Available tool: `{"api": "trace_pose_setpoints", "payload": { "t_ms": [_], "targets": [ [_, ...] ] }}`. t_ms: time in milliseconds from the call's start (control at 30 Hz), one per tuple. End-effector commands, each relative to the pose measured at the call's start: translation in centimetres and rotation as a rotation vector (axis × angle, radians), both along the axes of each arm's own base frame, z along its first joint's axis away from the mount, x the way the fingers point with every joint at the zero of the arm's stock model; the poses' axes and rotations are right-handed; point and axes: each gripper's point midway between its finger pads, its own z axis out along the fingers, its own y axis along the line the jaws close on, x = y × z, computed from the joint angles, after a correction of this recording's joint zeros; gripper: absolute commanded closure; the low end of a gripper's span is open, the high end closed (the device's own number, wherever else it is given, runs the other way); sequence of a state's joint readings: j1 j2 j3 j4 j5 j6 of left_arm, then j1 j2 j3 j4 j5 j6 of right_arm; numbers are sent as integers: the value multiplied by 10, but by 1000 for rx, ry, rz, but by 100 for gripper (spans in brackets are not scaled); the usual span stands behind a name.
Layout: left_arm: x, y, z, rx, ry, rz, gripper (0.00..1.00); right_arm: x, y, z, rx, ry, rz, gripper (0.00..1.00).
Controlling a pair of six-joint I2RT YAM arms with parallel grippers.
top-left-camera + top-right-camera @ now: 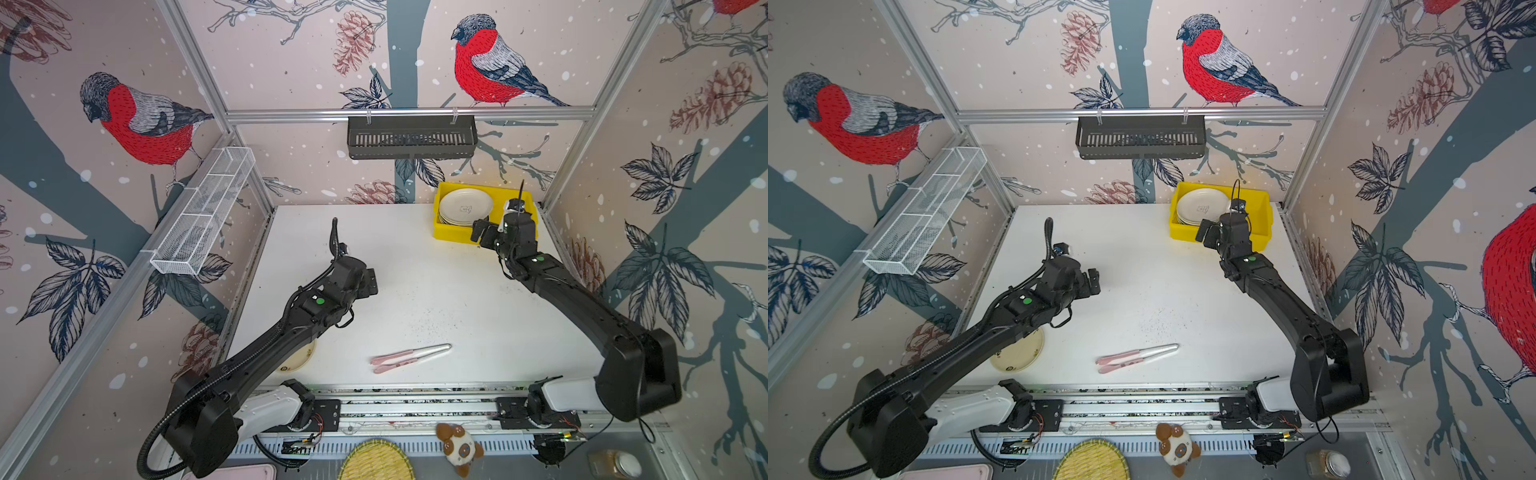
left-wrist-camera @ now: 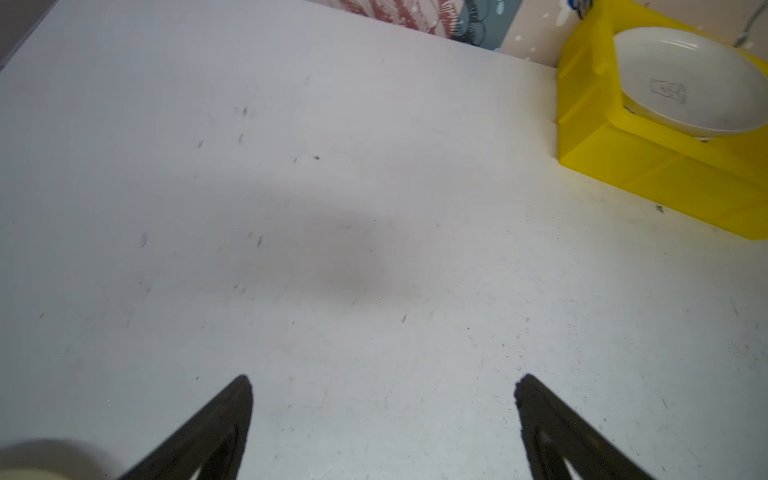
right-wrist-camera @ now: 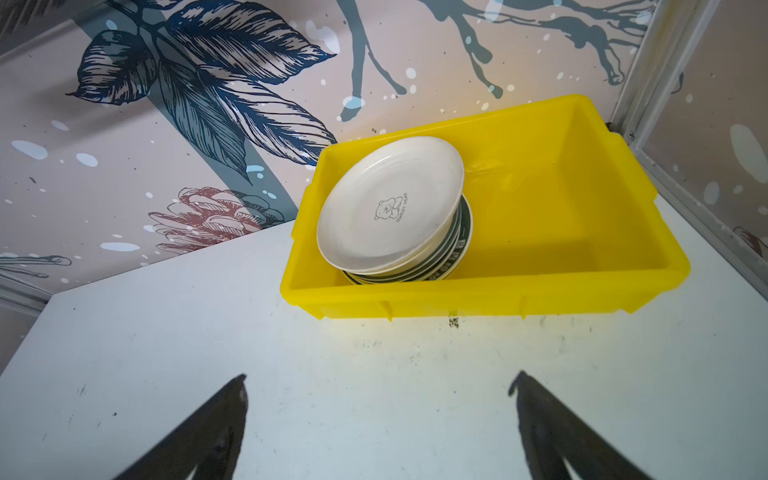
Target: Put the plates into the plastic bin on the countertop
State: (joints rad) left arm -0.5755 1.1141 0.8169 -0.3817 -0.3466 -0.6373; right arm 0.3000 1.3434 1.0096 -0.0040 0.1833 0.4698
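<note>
The yellow plastic bin (image 1: 453,233) (image 1: 1264,224) (image 2: 623,166) (image 3: 540,286) stands at the back right of the white countertop (image 1: 436,291). A stack of plates (image 1: 465,205) (image 1: 1202,205) (image 2: 685,83) (image 3: 390,203) fills its left half, a cream bear-printed one tilted on top. One cream plate (image 1: 301,359) (image 1: 1019,353) lies near the front left, partly under the left arm. My right gripper (image 1: 478,235) (image 1: 1204,235) (image 3: 378,380) hovers open and empty just in front of the bin. The left gripper (image 1: 372,282) (image 1: 1094,282) (image 2: 382,380) is open over bare countertop at mid-left.
Pink-handled utensils (image 1: 409,357) (image 1: 1136,357) lie near the front centre. A black slotted basket (image 1: 411,137) hangs on the back rail, a white wire shelf (image 1: 208,208) on the left wall. A woven mat (image 1: 376,461), plush toy (image 1: 459,449) and jar (image 1: 615,463) sit below the front rail.
</note>
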Motion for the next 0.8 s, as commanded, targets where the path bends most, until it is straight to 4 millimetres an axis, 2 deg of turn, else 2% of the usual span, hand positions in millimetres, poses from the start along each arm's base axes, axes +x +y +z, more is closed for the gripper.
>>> {"api": "trace_pose_setpoints", "payload": {
  "t_ms": [0, 100, 233, 300, 500, 633, 767],
  "targets": [
    [-24, 30, -24, -51, 107, 156, 2, -10, -1, 19, 31, -77, 7, 0],
    [-34, 47, -36, -124, 119, 234, 2, -22, -3, 26, 34, -95, 15, 0],
    [-46, 76, -56, -204, 160, 353, 2, -35, -5, 26, 47, -102, 29, 0],
    [-49, 85, -63, -240, 163, 386, 2, -39, -7, 24, 45, -109, 25, 0],
    [-61, 95, -92, -337, 205, 471, 2, -41, -13, 15, 28, -100, 6, 0],
    [-64, 96, -102, -360, 212, 494, 2, -41, -15, 11, 31, -88, -1, 0],
    [-66, 98, -111, -371, 211, 517, 2, -41, -25, 3, 27, -59, -38, 0]
  ]
}}
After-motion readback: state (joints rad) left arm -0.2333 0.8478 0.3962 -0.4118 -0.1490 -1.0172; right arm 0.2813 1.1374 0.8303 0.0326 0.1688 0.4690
